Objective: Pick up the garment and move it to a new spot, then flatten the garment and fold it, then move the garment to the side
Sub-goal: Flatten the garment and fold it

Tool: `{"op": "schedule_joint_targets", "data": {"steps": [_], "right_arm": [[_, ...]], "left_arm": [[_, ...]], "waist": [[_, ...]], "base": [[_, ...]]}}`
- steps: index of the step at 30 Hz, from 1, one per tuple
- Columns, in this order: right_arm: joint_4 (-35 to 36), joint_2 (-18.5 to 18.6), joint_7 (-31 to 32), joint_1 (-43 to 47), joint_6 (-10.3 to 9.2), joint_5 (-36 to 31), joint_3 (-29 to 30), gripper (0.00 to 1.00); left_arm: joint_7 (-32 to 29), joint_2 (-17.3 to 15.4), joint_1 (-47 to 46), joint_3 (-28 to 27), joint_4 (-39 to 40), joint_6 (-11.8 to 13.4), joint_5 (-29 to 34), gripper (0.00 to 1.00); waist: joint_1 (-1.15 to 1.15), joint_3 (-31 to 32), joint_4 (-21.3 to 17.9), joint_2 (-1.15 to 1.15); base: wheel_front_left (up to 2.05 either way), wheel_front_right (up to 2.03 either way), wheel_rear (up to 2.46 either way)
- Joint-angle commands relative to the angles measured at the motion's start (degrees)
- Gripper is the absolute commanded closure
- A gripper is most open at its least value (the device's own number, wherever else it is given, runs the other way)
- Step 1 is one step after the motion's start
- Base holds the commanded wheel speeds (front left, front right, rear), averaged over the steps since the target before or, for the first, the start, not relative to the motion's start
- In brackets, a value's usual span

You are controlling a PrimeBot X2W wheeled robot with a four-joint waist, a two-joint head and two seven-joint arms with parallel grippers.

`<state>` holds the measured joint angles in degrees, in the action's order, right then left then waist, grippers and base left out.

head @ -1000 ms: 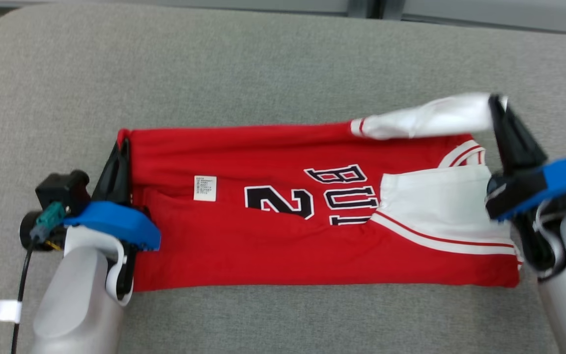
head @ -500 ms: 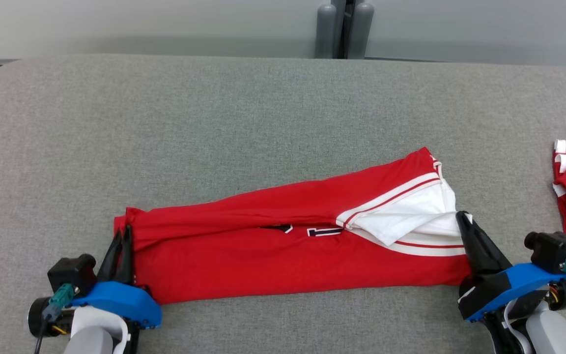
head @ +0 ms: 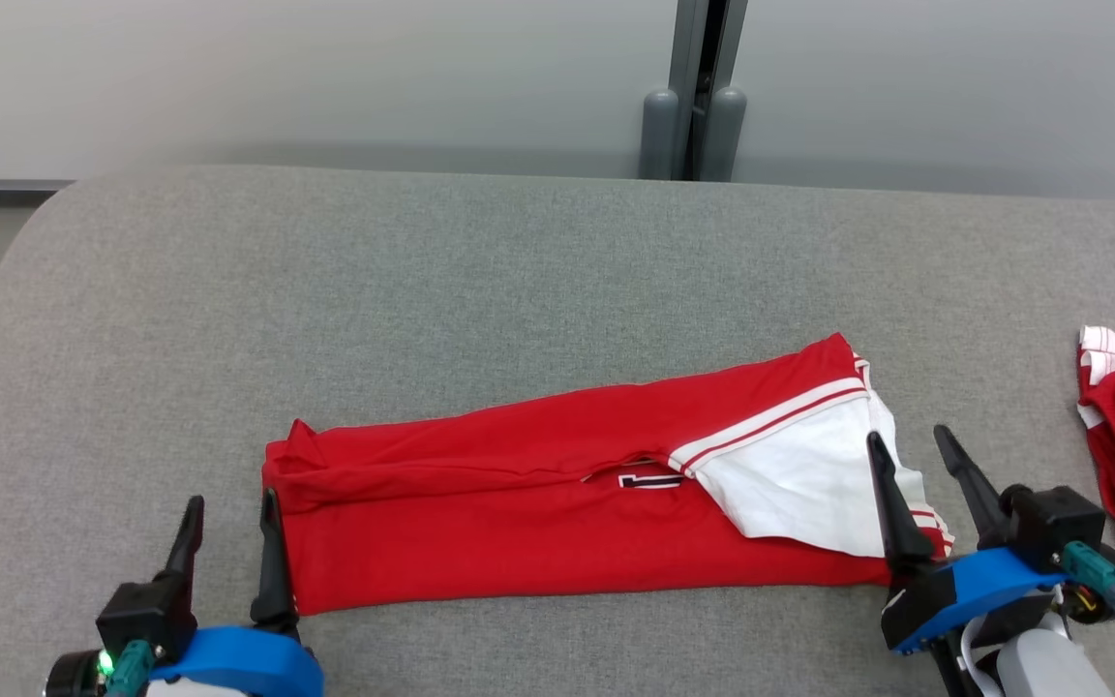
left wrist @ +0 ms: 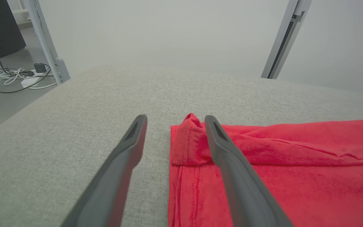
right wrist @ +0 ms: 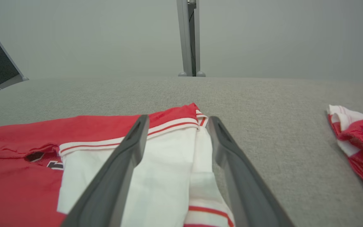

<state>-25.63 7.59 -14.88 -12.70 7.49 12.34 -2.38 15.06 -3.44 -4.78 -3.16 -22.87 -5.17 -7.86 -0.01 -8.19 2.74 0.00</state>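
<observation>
- Since the earlier frame we have released the folded red-and-white jersey (head: 519, 513) onto the grey fabric surface (head: 422, 290).
- Fingers spread apart: left gripper (head: 230, 503) lower left, right gripper (head: 906, 438) lower right.

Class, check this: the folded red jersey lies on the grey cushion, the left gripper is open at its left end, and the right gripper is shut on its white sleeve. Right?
No. The right gripper is open, not shut on the white sleeve: the right wrist view shows its fingers spread apart, gripping nothing. The rest holds.
</observation>
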Motion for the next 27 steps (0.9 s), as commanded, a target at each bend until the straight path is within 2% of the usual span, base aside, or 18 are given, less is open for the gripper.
{"op": "schedule_joint_targets", "data": {"steps": [1, 7, 13, 23, 27], "right_arm": [[-0.73, -0.45, -0.28, 1.21, 0.0, -1.4, 0.48, 0.0], [-1.62, -2.09, -0.33, 2.85, 0.0, -2.75, 1.38, 0.0], [-4.81, -1.68, -0.34, -0.99, 0.0, -4.26, 1.57, 0.0], [-20.78, -2.49, 4.29, -10.24, 0.0, -9.02, 6.3, 0.0], [-27.54, -4.04, 6.44, -10.37, 0.06, -7.4, 5.52, 0.0]], "left_arm": [[0.14, 0.12, 1.04, 0.25, 0.39, -0.31, 0.46, 0.0], [0.14, 0.51, 3.23, 1.29, 0.19, -0.52, 0.11, 0.0], [0.14, 0.52, 2.03, 2.72, -0.33, -0.86, -0.25, 0.0], [0.14, 0.52, -0.42, 5.36, -1.58, -1.13, -2.17, 0.0], [0.14, 0.54, -0.4, 5.3, -1.81, -1.0, -2.37, 0.0]], "waist": [[0.01, 0.75, -0.15, 0.0], [0.01, 1.52, 0.06, 0.0], [0.01, 0.2, 0.43, 0.0], [0.01, -2.73, 3.31, 0.0], [0.01, -3.03, 3.94, 0.0]], "base": [[0.0, 0.0, 0.0], [0.0, 0.0, 0.0], [0.0, 0.0, 0.0], [0.0, 0.0, 0.0], [0.0, 0.0, 0.0]]}}
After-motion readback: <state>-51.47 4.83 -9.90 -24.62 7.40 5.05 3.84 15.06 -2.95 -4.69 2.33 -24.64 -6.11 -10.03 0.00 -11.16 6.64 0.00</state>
